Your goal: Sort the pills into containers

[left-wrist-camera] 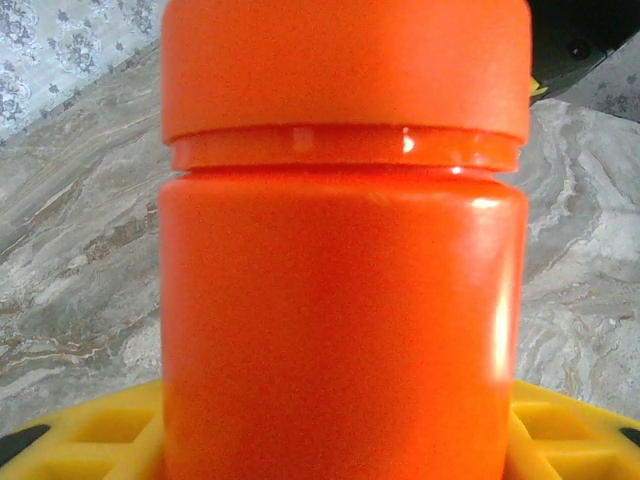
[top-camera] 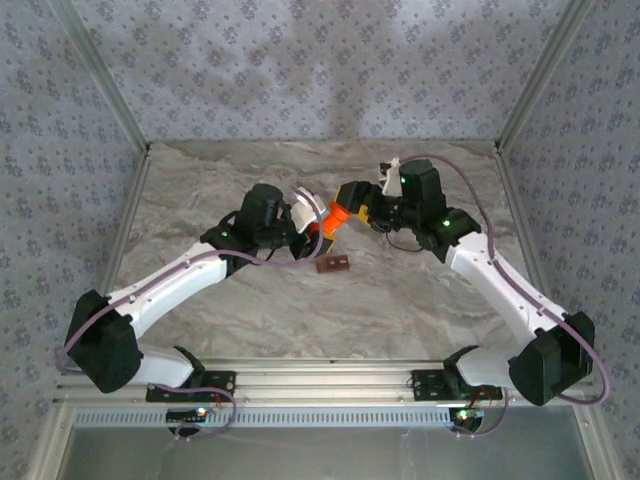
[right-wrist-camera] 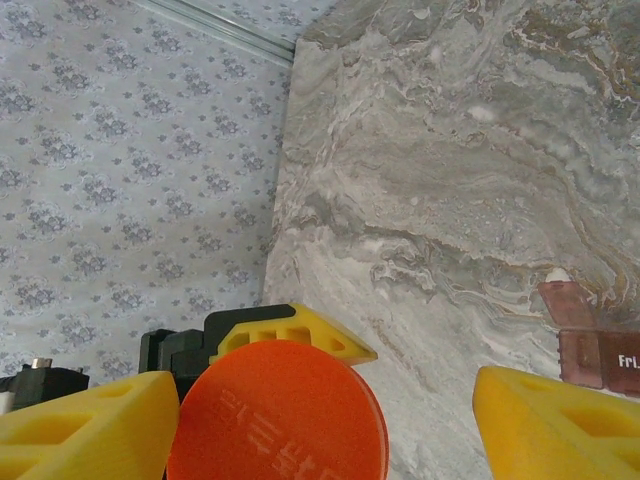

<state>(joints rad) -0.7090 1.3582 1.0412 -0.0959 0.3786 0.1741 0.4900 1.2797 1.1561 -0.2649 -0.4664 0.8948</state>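
The orange bottle (left-wrist-camera: pixel 340 320) sits hard up against the left wrist camera, its cap (left-wrist-camera: pixel 345 65) on and its base cut off by the bottom of the frame. The plastic is opaque, so whatever is inside stays hidden. The left gripper (left-wrist-camera: pixel 340 445) is clamped on it, with a yellow pad (left-wrist-camera: pixel 90 440) pressed in low on each side.

From above, the bottle hangs over the middle of the table (top-camera: pixel 200 190), tipped so the cap end points at the right gripper (top-camera: pixel 355 205). From up there I can't make out whether the two touch.

At the right wrist the cap's round top faces the lens, its raised lettering too faint to read. The right gripper's fingers are spread wide and grasp nothing. One finger (right-wrist-camera: pixel 90 430) is just beside the cap's rim and the other is well apart from it.

The container strip (top-camera: pixel 333 264) lies flat on the table near its middle, just toward the near edge from the bottle and apart from both grippers. The right wrist view cuts it off at the frame's edge, leaving a few reddish-brown cells and a scrap of white lettering.
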